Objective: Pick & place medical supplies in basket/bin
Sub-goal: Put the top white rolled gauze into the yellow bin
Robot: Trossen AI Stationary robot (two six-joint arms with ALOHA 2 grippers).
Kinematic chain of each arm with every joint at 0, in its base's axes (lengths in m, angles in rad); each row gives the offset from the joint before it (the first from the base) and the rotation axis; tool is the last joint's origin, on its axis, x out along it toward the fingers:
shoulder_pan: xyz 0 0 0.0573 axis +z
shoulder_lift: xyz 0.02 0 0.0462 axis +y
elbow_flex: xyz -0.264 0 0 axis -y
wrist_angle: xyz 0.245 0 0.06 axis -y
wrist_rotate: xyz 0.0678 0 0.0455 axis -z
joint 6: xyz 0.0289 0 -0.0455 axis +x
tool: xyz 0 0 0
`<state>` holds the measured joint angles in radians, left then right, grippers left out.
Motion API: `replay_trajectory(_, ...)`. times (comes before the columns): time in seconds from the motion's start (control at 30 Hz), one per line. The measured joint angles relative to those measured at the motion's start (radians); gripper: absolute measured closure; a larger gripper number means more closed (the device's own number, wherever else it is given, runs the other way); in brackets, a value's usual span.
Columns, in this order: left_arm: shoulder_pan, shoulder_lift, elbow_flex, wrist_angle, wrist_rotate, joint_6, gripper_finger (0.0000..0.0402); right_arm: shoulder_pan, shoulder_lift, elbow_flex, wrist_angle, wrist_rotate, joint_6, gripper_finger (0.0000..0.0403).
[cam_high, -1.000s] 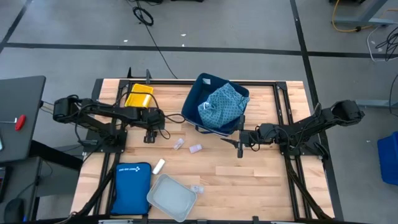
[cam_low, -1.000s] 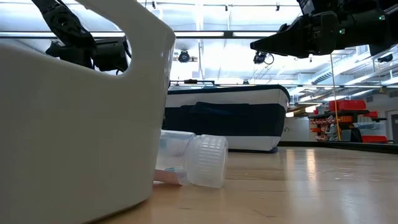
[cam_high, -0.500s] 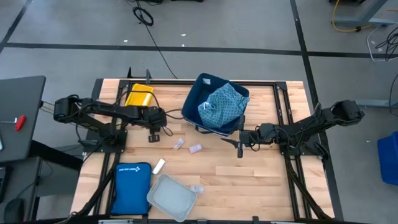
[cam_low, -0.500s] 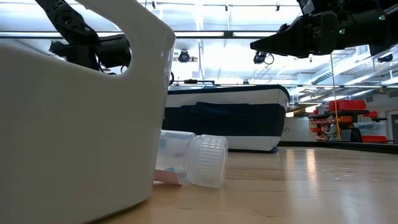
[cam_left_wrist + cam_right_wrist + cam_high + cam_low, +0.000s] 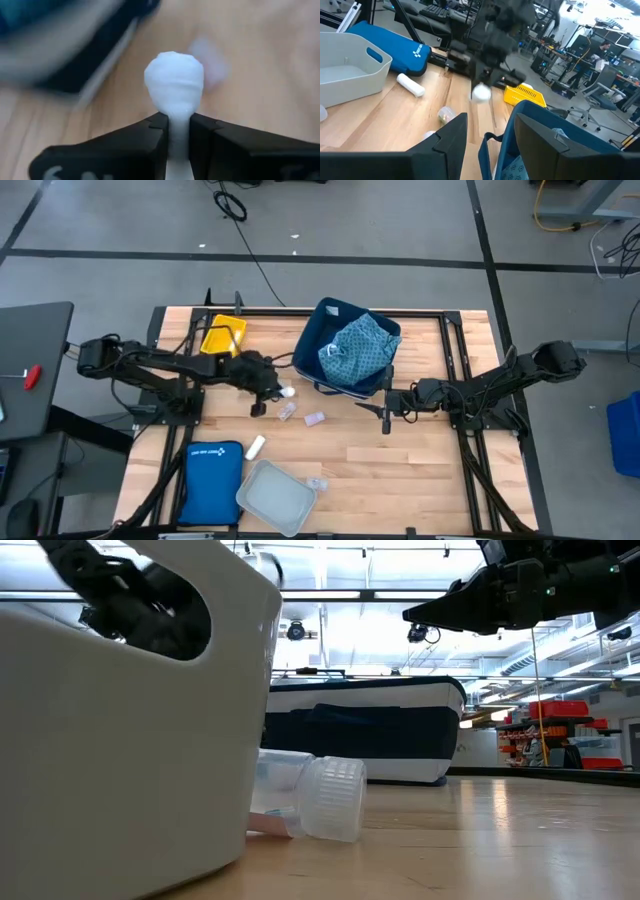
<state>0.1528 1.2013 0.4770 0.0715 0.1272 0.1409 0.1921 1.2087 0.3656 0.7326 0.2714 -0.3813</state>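
Observation:
My left gripper [image 5: 277, 390] hangs between the yellow bin [image 5: 222, 337] and the navy bin [image 5: 340, 330], shut on a small white round-headed supply [image 5: 174, 80]. A teal patterned cloth [image 5: 357, 348] lies in the navy bin. Two vials [image 5: 287, 412] [image 5: 314, 419] and a white tube [image 5: 255, 446] lie on the wood. A third vial [image 5: 320, 800] rests on its side against the grey tray [image 5: 275, 497]. My right gripper [image 5: 385, 412] waits open by the navy bin's near right corner, with nothing between its fingers. My left gripper pinches the white supply's narrow stem [image 5: 177, 131] between its two fingers, just below the rounded head. The head sticks out past the fingertips. The piece is lifted clear of the table.
A flat blue zip pouch [image 5: 212, 480] lies at the near left beside the grey tray. The middle and near right of the wooden top are bare boards. Black frame rails run along the table's left and right sides.
My left gripper has swung from beside the yellow bin toward the table's right edge, closer to the navy bin. The white supply now shows at its fingertips, off the table. My right arm has kept still.

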Motion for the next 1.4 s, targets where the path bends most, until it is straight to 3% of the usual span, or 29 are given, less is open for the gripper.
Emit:
replay_trajectory(0.27, -0.020, -0.013, -0.220, 0.784, 0.071, -0.113, 0.0359, 0.000, 0.000, 0.000, -0.004, 0.001, 0.010, 0.0231)
replay_trajectory(0.43, -0.020, -0.013, -0.346, 1.064, -0.133, -0.168, 0.0359, 0.000, 0.000, 0.000, -0.004, 0.002, 0.009, 0.0231)
replay_trajectory(0.7, -0.020, -0.013, -0.379, 1.083, -0.528, -0.166, 0.0359, -0.002, 0.000, 0.000, 0.004, 0.006, 0.001, 0.0231)
replay_trajectory(1.07, 0.027, -0.013, -0.379, 1.083, -1.266, -0.220, 0.0359, -0.027, 0.000, 0.000, 0.009, 0.005, 0.008, 0.0231)
replay_trajectory(1.2, 0.094, -0.013, -0.370, 1.031, -1.316, -0.223, 0.0359, -0.027, 0.000, 0.000, 0.012, 0.005, 0.009, 0.0231)
replay_trajectory(1.4, 0.216, -0.013, -0.331, 0.735, -1.195, -0.401, 0.0359, -0.027, 0.000, 0.000, 0.013, 0.004, 0.010, 0.0231)
